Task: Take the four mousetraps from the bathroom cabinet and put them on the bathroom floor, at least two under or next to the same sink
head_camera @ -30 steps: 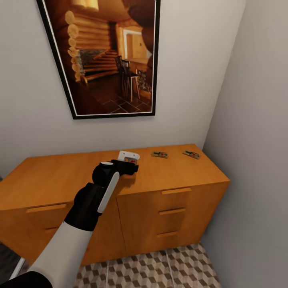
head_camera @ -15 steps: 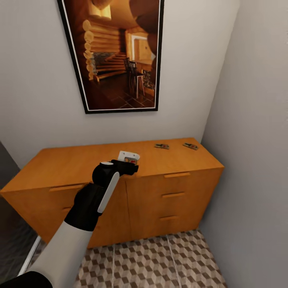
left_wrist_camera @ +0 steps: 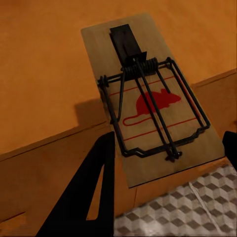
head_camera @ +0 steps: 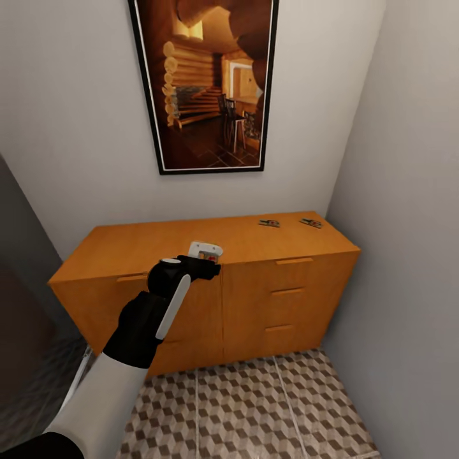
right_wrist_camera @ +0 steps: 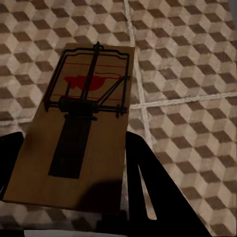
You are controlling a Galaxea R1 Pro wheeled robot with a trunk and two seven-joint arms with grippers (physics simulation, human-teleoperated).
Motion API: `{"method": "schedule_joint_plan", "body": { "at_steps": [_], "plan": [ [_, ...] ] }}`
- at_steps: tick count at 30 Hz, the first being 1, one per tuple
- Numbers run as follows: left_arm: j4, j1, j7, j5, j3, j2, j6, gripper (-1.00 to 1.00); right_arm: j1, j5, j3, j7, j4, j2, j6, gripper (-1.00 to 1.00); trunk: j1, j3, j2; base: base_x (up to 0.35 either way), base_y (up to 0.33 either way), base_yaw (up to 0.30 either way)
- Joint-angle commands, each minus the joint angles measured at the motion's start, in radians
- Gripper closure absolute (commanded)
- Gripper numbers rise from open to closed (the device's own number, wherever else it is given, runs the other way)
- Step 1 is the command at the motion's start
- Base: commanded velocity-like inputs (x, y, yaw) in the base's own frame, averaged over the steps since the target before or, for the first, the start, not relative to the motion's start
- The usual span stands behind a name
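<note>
My left gripper (head_camera: 209, 259) is held up in front of the orange-brown cabinet (head_camera: 159, 245), shut on a mousetrap (head_camera: 205, 249). In the left wrist view that mousetrap (left_wrist_camera: 148, 103) lies flat between the dark fingers (left_wrist_camera: 91, 190), its red mouse print facing the camera. Two more mousetraps (head_camera: 269, 223) (head_camera: 311, 223) lie on the cabinet's top near its right end. In the right wrist view my right gripper (right_wrist_camera: 79, 170) is shut on another mousetrap (right_wrist_camera: 81, 128), held above the cube-patterned bathroom floor (right_wrist_camera: 187, 74). The sink is out of view.
A framed picture of a log cabin (head_camera: 207, 83) hangs on the wall above the cabinet. A grey wall (head_camera: 408, 255) stands close on the right. The tiled floor (head_camera: 255, 408) stretches in front of the cabinet. A dark opening (head_camera: 25, 306) lies to the left.
The whole head picture has shifted: the cabinet and the wall picture now look farther off and more to the right, with more floor showing. My left arm keeps its place in the view.
</note>
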Motion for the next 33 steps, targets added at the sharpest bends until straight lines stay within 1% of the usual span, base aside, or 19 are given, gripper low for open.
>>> {"method": "schedule_joint_plan", "body": {
  "at_steps": [1,17,21,30,33],
  "plan": [
    [0.001,-0.001,0.010,0.009,-0.001,0.000,0.004,1.00,-0.001,0.006,-0.009,0.005,0.000,0.000,-0.004,1.00,-0.001,-0.001,-0.001,-0.262,0.197,0.000],
    [0.031,-0.001,0.009,0.010,-0.001,0.000,0.002,1.00,-0.001,0.007,-0.009,0.005,-0.002,0.002,-0.004,1.00,-0.001,-0.001,-0.001,-0.272,0.154,0.000],
    [0.046,-0.001,0.008,0.010,-0.002,0.000,0.002,1.00,-0.001,0.007,-0.009,0.006,-0.002,0.002,-0.004,1.00,-0.001,-0.001,-0.001,-0.304,0.056,0.000],
    [0.051,0.004,0.007,0.010,-0.002,-0.001,0.002,1.00,-0.001,0.006,-0.008,0.006,-0.002,0.002,-0.004,1.00,-0.001,-0.001,-0.001,-0.323,0.007,0.000],
    [0.059,0.006,0.007,0.010,-0.002,-0.001,0.001,1.00,-0.001,0.007,-0.009,0.006,-0.002,0.002,-0.004,1.00,-0.001,-0.001,-0.001,-0.174,0.000,0.000]
  ]
}}
